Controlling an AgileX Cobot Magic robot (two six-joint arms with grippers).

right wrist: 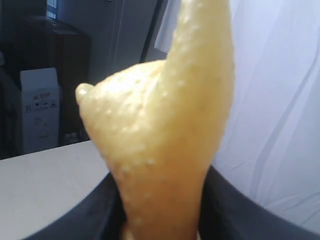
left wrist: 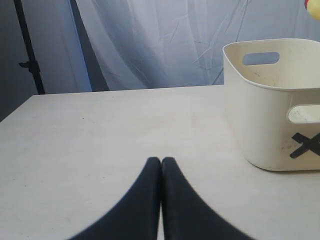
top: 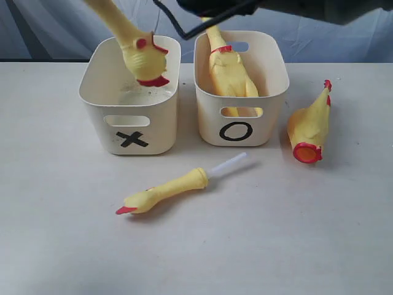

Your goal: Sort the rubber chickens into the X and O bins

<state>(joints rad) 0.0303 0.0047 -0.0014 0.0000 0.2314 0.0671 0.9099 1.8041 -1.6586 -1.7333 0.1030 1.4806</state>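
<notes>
Yellow rubber chicken is being dangled head-down over the cream plastic X tub, clamped in the right gripper; a second chicken is being held by the O tub.

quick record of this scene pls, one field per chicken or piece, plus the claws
held chicken: hangs head-down over X bin, gripped by right claw
O bin: one chicken inside, leaning
head piece: lying on table in front of the bins, white tube sticking out
body piece: on table beside O bin, on the side away from X bin
left claw: shut, holding nothing, near X bin
</notes>
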